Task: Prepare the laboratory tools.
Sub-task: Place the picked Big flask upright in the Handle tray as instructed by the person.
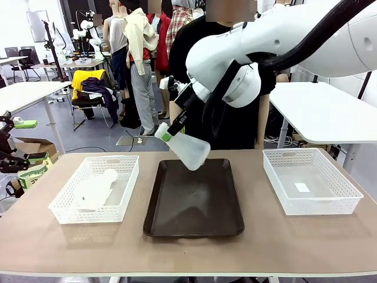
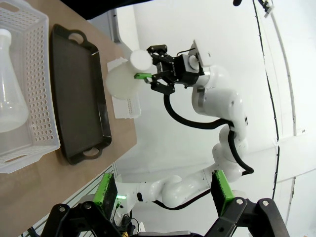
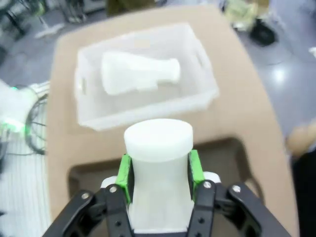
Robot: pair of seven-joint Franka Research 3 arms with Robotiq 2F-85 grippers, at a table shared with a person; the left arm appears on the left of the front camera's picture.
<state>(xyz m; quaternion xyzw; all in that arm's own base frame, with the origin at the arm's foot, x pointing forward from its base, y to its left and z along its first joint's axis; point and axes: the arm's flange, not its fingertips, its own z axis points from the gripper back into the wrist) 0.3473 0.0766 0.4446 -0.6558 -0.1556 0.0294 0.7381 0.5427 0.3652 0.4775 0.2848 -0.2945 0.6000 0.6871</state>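
Observation:
My right gripper (image 1: pixel 166 134) is shut on the neck of a frosted-white conical flask (image 1: pixel 189 150), which hangs tilted above the far edge of the dark tray (image 1: pixel 194 200). In the right wrist view the green pads (image 3: pixel 125 173) clamp the flask's neck (image 3: pixel 158 148). A second flask (image 1: pixel 94 188) lies on its side in the left mesh basket (image 1: pixel 118 209); it is also seen from the right wrist (image 3: pixel 138 74) and the left wrist (image 2: pixel 10 94). My left gripper (image 2: pixel 163 197) stands open and empty, off to the side of the table, looking across at the held flask (image 2: pixel 123 81).
A white mesh basket (image 1: pixel 341 194) at the right holds just a small white label. A person stands behind the far edge of the table, close behind the right arm. Bare tabletop (image 1: pixel 188 253) runs along the near side.

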